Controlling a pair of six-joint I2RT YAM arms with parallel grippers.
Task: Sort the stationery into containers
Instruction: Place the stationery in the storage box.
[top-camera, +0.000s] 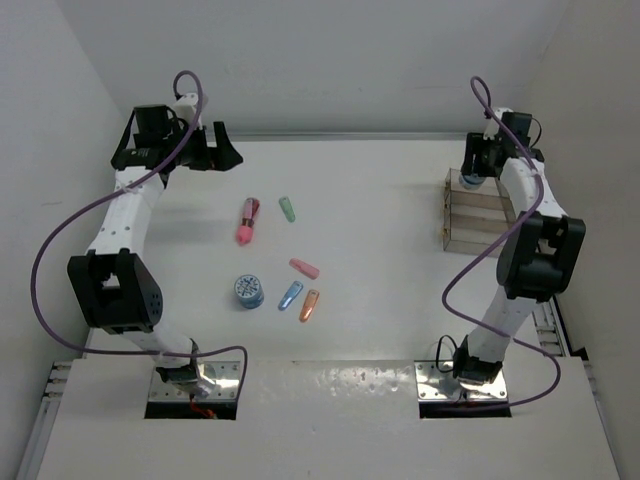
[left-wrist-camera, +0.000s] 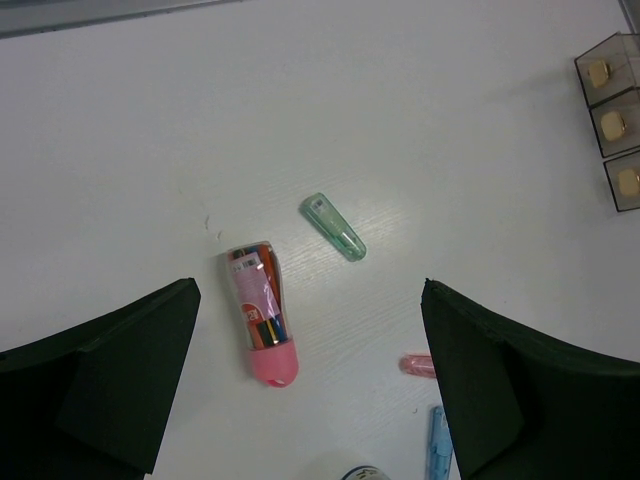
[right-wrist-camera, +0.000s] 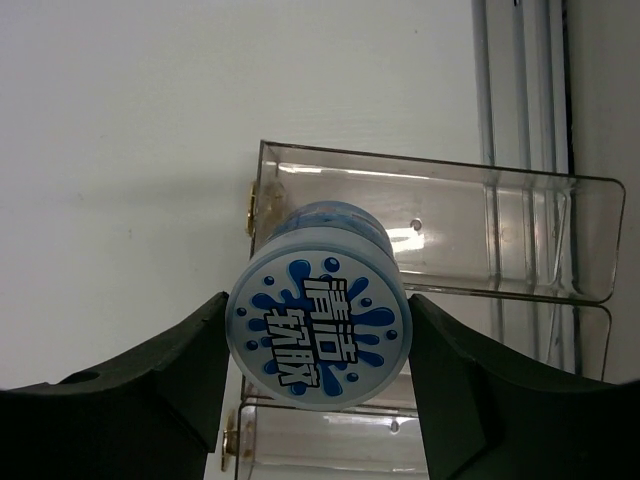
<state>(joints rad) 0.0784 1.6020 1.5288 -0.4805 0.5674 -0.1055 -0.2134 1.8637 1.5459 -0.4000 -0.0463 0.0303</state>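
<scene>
1. From the top view you see the whole layout. The left tool (top-camera: 205, 150) hangs at the far left of the counter (top-camera: 380, 190). The right tool (top-camera: 476, 170) is at the far end of the clear box (top-camera: 480, 215).
2. The right wrist view shows you what the right tool (right-wrist-camera: 315, 375) carries: its jaws grip a blue-and-white roll (right-wrist-camera: 318, 335) by the sides, over a compartment of the clear box (right-wrist-camera: 480, 240).
3. The lid of that roll bears white Chinese characters on a blue splash. You cannot read them with certainty.
4. In the left wrist view the left tool (left-wrist-camera: 310, 385) is spread wide and grips nothing. Below it lie the pink tube (left-wrist-camera: 263, 312) and the green capsule (left-wrist-camera: 335, 227).
5. That view shows coloured print on the pink tube, too small to read.
6. It cuts off the pink capsule (left-wrist-camera: 415, 364) and the blue capsule (left-wrist-camera: 438, 445). The top view shows them whole, plus the orange capsule (top-camera: 309, 304) and the second roll (top-camera: 248, 291), all loose on the counter.
</scene>
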